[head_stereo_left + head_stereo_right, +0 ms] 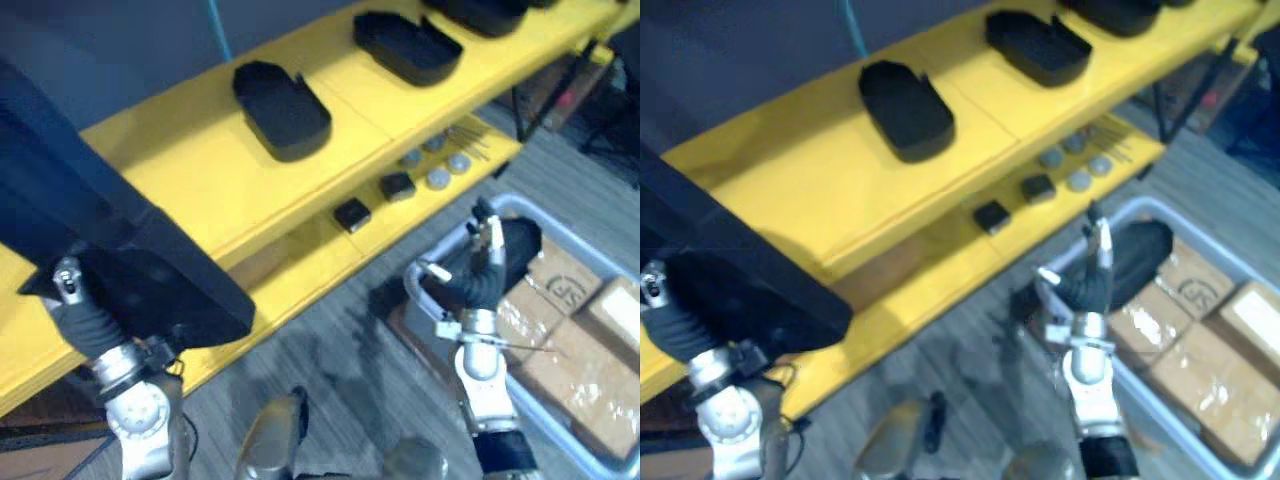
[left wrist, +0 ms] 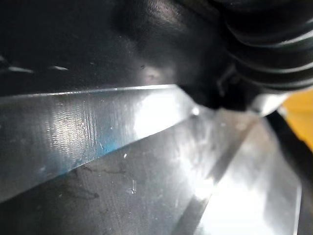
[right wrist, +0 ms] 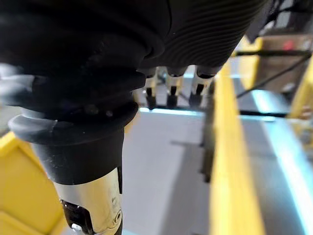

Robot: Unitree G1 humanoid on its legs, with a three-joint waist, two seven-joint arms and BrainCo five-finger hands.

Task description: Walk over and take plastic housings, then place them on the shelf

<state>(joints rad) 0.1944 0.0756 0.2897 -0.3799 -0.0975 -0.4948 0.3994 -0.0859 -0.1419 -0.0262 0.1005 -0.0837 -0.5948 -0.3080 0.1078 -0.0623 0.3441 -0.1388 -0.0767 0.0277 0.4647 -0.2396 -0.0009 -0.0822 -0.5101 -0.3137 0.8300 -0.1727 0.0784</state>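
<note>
A large black plastic housing (image 1: 110, 240) hangs over the front of the yellow shelf (image 1: 190, 170) at the lower left, and my left hand (image 1: 85, 320) is against its underside with its dark wrist cover showing. Up close the housing's dark wall (image 2: 98, 39) is right at that hand. Four more black housings lie on the shelf top: one in the middle (image 1: 283, 108), one further right (image 1: 408, 45) and two at the far end (image 1: 485, 12). My right hand (image 1: 482, 268) is raised over the grey bin, its fingers (image 3: 168, 90) straight and holding nothing.
The lower yellow shelf board (image 1: 300, 265) carries two small black blocks (image 1: 352, 213) and several grey discs (image 1: 438, 165). A grey bin (image 1: 600, 458) on the floor at the right holds cardboard boxes (image 1: 560, 340) and a dark item (image 1: 522, 240).
</note>
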